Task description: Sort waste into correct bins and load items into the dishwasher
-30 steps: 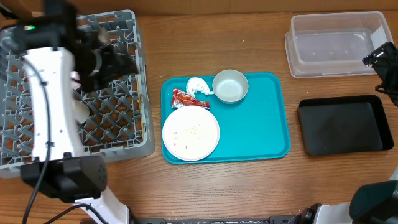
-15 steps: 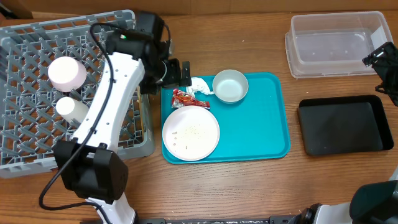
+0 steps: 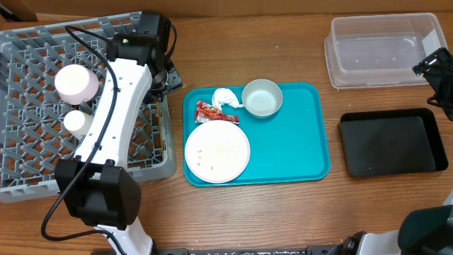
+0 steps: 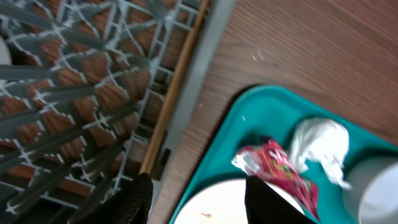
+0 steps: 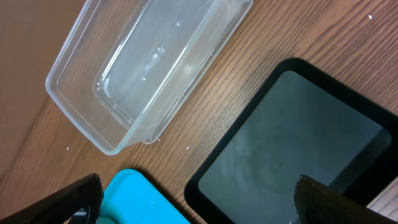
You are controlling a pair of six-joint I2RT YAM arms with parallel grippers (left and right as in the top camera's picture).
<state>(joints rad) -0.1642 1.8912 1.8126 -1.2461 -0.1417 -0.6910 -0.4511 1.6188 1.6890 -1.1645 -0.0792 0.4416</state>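
Your left gripper [image 4: 198, 198] hangs parted and empty between dish rack [image 4: 74, 93] and teal tray [image 4: 249, 112]; your right gripper [image 5: 199, 193] gapes wide by the right end of the clear tub.

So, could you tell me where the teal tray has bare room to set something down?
The teal tray is bare on its right half, from the bowl and large plate to the right rim. Its left side is crowded: red wrapper, tissue, bowl and plate packed close. The black tray and clear tub are empty.

A brown wood-grain table [image 3: 283, 212] fills the background.
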